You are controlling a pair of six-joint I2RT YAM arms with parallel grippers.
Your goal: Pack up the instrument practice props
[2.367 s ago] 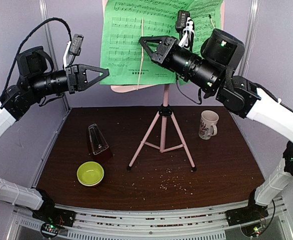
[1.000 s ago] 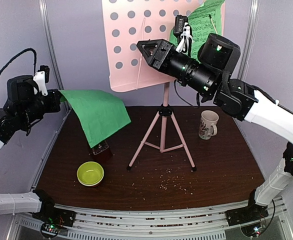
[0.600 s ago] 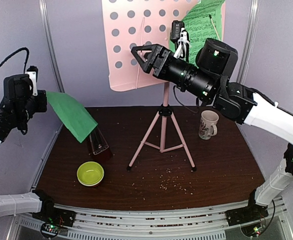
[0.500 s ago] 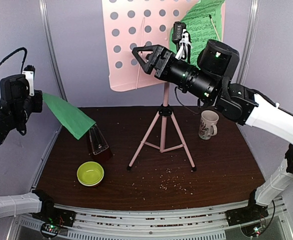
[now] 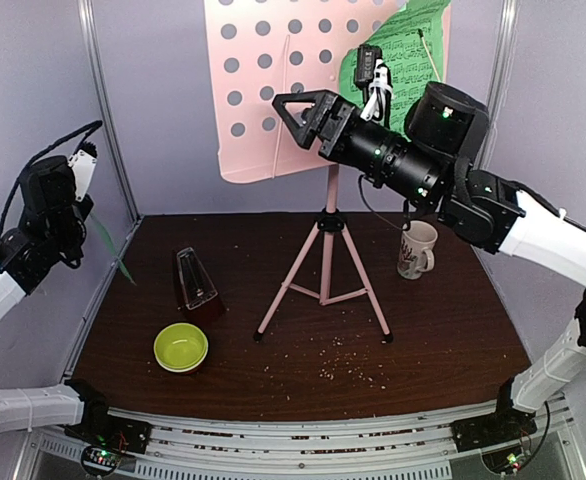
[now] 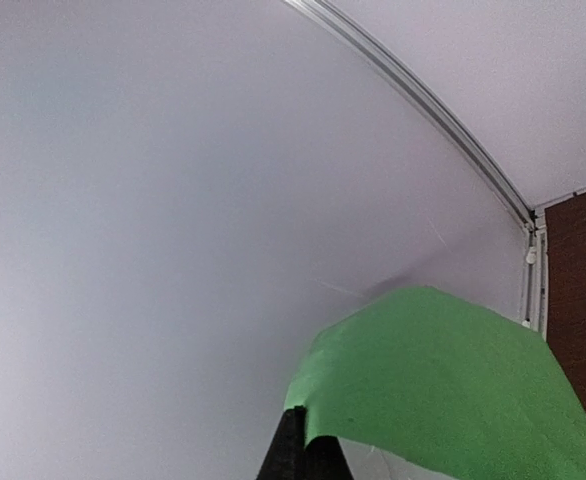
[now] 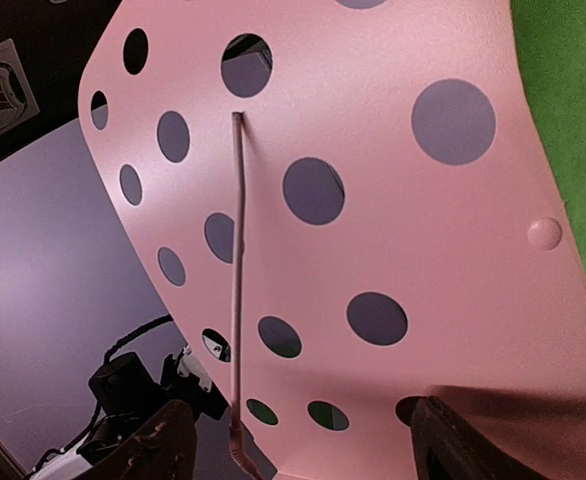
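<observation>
**1 page off the stand, 1 still on it**

The dark brown table (image 5: 443,330) carries everything. At its middle stands the pink tripod music stand with perforated desk (image 5: 258,160), its legs spread between the metronome on the left and the mug on the right. My right arm reaches across in front of the desk and hides the lower part of the green sheet-music page (image 5: 413,55) at its upper right corner. My right pincer (image 5: 295,105) faces the bare pink desk with its fingers (image 7: 168,445) spread wide, holding nothing. A thin pink wire (image 7: 238,280) runs down the desk straight ahead of it.

My left pincer (image 6: 305,450) is pinched tight on the edge of a second green page (image 6: 443,380). That page hangs beside the left wall at the table's left edge, edge-on to the top camera.

The dark red pyramid metronome (image 5: 195,295) stands upright under its clear plastic cover (image 5: 189,268) at the left of the table. The white mug (image 5: 416,248) sits right of the tripod. The yellow-green bowl (image 5: 181,347) is just in front of the metronome. Crumbs (image 5: 343,360) lie scattered near the front.

2.4 s ago green pages covered the desk. 1.0 s ago my left arm carried this page over the metronome; now it is drawn aside and the metronome shows whole. My right pincer has shifted slightly rightward.
</observation>
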